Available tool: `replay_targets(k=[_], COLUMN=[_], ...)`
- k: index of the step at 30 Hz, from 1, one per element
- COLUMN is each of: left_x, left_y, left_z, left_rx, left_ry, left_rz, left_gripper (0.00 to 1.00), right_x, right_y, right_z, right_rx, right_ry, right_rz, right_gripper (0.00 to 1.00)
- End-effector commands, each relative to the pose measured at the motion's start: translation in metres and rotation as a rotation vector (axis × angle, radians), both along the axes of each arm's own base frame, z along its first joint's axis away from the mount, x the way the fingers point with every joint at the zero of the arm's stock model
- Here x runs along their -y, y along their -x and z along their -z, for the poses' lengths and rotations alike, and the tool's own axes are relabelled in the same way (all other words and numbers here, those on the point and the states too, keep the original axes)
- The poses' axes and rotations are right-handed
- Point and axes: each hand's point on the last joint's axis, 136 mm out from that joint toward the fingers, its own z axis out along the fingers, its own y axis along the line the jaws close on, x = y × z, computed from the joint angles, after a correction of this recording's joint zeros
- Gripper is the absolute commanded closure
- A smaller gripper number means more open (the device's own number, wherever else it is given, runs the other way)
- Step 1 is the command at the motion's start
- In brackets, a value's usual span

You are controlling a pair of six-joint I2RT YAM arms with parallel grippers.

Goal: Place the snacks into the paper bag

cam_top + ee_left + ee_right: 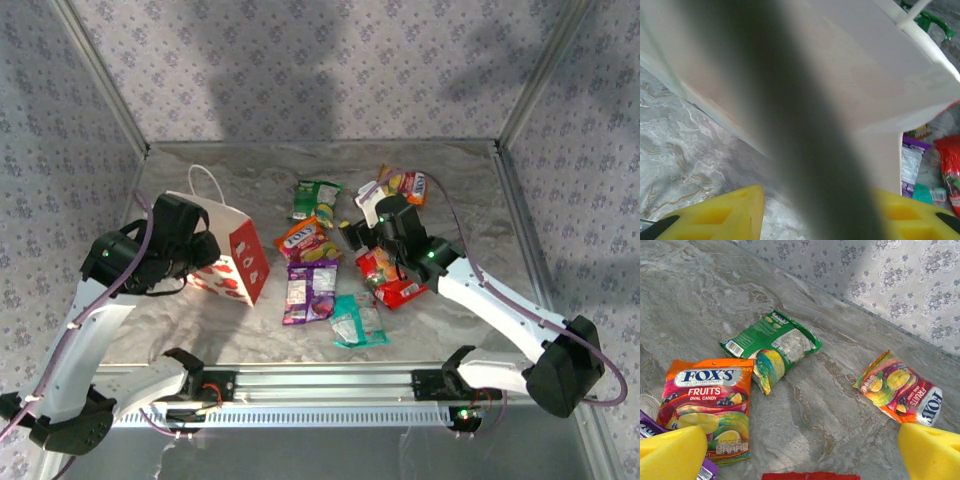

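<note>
my right jaws (802,455) gape wide over light, slippery fox's candy packets (707,405) lying flat on the desk (820,415); best pinched by a crimped edge. left jaws (817,215) sit half open astride the flimsy paper bag (840,75).

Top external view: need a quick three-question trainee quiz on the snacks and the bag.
1. True or false: all the snack packets are already inside the paper bag.
2. Which one lies closest to the arm bases? A) green packet B) teal packet C) orange-yellow packet
3. How many snack packets lie out on the table?
Key: 1 false; 2 B; 3 six.
</note>
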Motion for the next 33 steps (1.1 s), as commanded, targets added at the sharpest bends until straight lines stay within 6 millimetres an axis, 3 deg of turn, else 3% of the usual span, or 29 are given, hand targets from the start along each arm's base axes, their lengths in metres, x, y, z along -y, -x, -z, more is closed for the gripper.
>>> replay_targets(k=[1,6,14,19,26,33], left_x=[-0.015,-0.015,0.002,-0.002,-0.009,-0.004], left_y=[0.003,0.005,-0.007,-0.009,0.000,0.002], left_z=[-0.001,0.008,0.012,0.015,0.016,0.023], left_rx=[0.015,-0.019,-0.026,-0.036,-0.040,-0.084], left_ry=[-0.021,-0.032,-0.026,-0.068,-0.081,-0.096], left_rz=[-0.099,-0.114,-0.103,-0.134,-0.146,-0.099], left_gripper=[0.52,0.52,0.52,0.53,0.61,0.68], right_x=[0.004,0.005,0.016,0.022,0.025,0.030], right_y=[0.002,0.005,0.007,0.008,0.007,0.006], right_z=[-0.005,-0.007,-0.009,-0.007,-0.006,-0.003], right_rx=[0.033,0.037,0.054,0.052,0.048,0.041], right_ry=[0.007,-0.008,-0.033,-0.050,-0.068,-0.077], right_rz=[0.001,-0.001,0.023,0.032,0.035,0.054], right_gripper=[0.00,0.00,0.00,0.00,0.00,0.00])
